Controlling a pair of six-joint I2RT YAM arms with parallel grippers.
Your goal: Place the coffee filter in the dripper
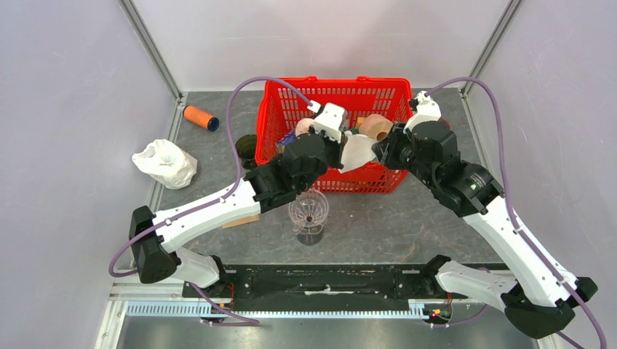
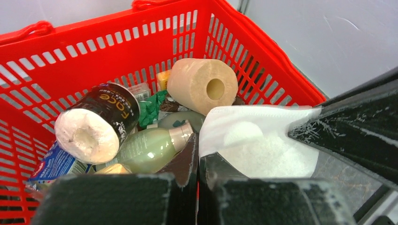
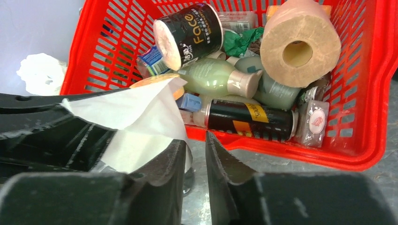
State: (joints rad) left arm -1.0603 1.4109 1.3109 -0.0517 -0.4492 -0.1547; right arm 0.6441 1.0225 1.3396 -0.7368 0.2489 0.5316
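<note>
Top external: left gripper (image 1: 340, 150) and right gripper (image 1: 380, 150) tip to tip above near wall of red basket (image 1: 331, 82), white coffee filter (image 1: 357, 154) spanning the 2, up off the table (image 1: 407, 218). Clear dripper (image 1: 308, 212) upright on table just outside that near wall, mouth up, untouched. From filter, dripper lower and toward near-left, on left arm's side, left forearm just beside it; left arm judged nearer. Filter long axis roughly left-right, 1 gripper to the other. Left wrist: left gripper (image 2: 197, 157) fully closed, both fingers pressed together, filter (image 2: 263, 140) edge pinched at the tips and fanning out right to the black fingers (image 2: 342, 126) of the right gripper. Flat and folded, not spread into a cone. Paper roll (image 2: 202, 84) and green bottle (image 2: 150, 147) in basket below, apart from filter. Right wrist: right gripper (image 3: 194, 159) parted a little, narrow gap showing, filter (image 3: 141, 112) edge lying against 1 finger, not clamped as far as visible. Far corner running left into left gripper's finger (image 3: 42, 124). Long axis again across the view, finger to finger. Mouth end versus pointed end: cannot tell from any view. Judged next: carry by left arm back and down to dripper, pointed end downward, right fingers clear of the paper first.
</note>
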